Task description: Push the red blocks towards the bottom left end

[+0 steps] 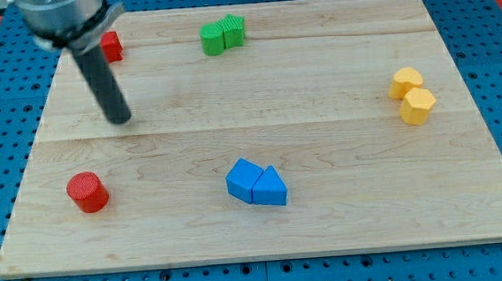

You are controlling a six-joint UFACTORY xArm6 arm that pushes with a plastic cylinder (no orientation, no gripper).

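A red cylinder point(87, 191) stands near the board's bottom left. A second red block point(111, 46), partly hidden behind the rod, sits near the top left edge. My tip point(121, 119) moves over the board below that upper red block and well above the red cylinder, touching neither.
Two green blocks point(222, 34) sit together at the top middle. Two yellow blocks point(412, 95) sit at the right. Two blue blocks point(256, 183) touch each other at the bottom middle. The wooden board point(321, 127) lies on a blue pegboard.
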